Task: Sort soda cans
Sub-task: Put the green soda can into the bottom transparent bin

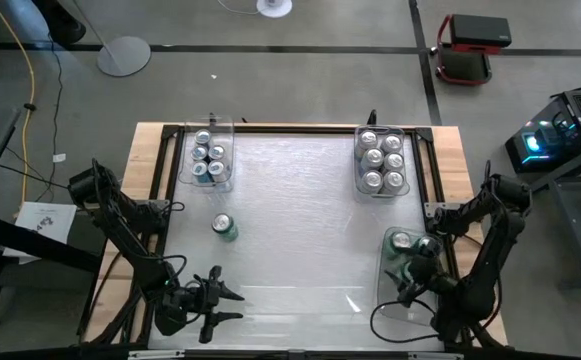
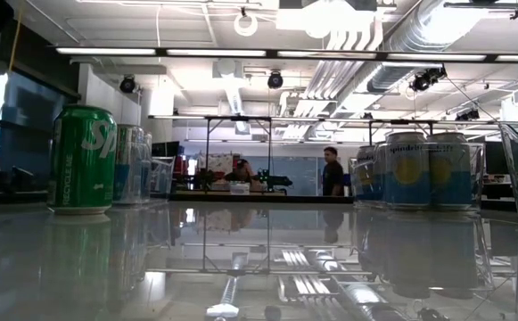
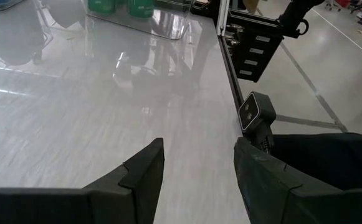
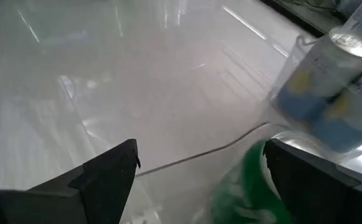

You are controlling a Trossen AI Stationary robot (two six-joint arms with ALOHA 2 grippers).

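Observation:
One green soda can [image 1: 224,227] [image 2: 82,160] stands alone on its base, left of the table's middle. More cans fill a clear bin at the far left [image 1: 210,158] and blue-and-yellow cans [image 2: 428,169] fill one at the far right [image 1: 382,160]. Green cans [image 1: 402,241] stand in the near-right bin. My right gripper [image 1: 410,275] [image 4: 200,149] is open over that bin, with a blurred green can [image 4: 249,186] between its fingers, close to one finger. My left gripper [image 1: 232,305] [image 3: 198,146] waits open above bare table near the near-left edge. My right gripper stands open, pointing down into the near-right bin, with the green can's side [image 4: 255,177] right beside one finger [image 4: 305,180]. Whether that finger touches the can, I cannot tell.
The near-right bin's clear rim [image 4: 193,155] runs under my right gripper. The table's middle [image 1: 300,230] is glossy bare surface between the bins. The low camera [image 3: 255,113] sits on a post at the near edge, by the dark frame rail. People stand far off in the room [image 2: 332,169].

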